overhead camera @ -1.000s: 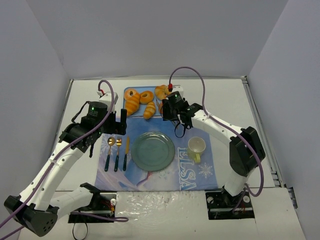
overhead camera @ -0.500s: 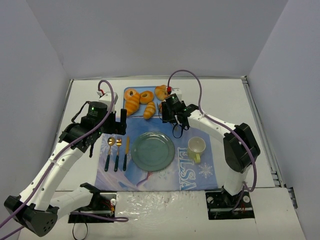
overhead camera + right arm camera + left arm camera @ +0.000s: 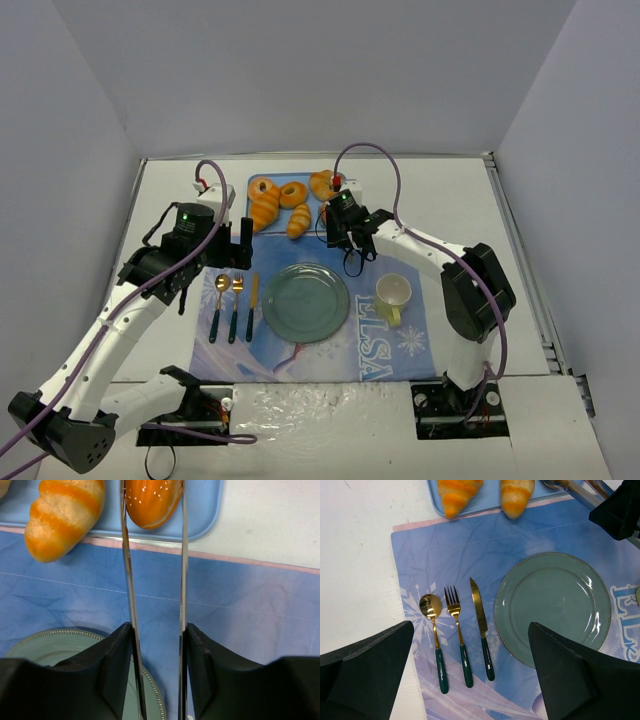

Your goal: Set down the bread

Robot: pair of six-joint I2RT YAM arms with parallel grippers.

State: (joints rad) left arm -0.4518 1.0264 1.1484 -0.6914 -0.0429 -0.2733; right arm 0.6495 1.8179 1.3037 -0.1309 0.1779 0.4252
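Bread [image 3: 152, 500], the small smooth orange bun with a few seeds on top, lay at the near right corner of the blue tray [image 3: 205, 510], just beside a ridged roll [image 3: 62, 515] on its left. The two thin blades of the metal tongs [image 3: 128, 580] ran along its two sides and seemed to touch it, one on each flank. The bun was therefore directly ahead of the right gripper [image 3: 157, 630], in the line of the tongs. Its long axis seemed to run nearly along the blades, a little tilted, though its far end was cut off by the picture edge. The jaws of the right gripper were pressed on the tongs and squeezed the blades toward the bun. The green plate [image 3: 50, 634] sat on the blue placemat [image 3: 240, 600], on the robot's side of the tray, so the carry would probably go back and to the left. The left gripper [image 3: 470, 627] hung near the cutlery [image 3: 437, 645] with jaws wide apart and nothing between them. The right arm was clearly the nearer one to the bread.
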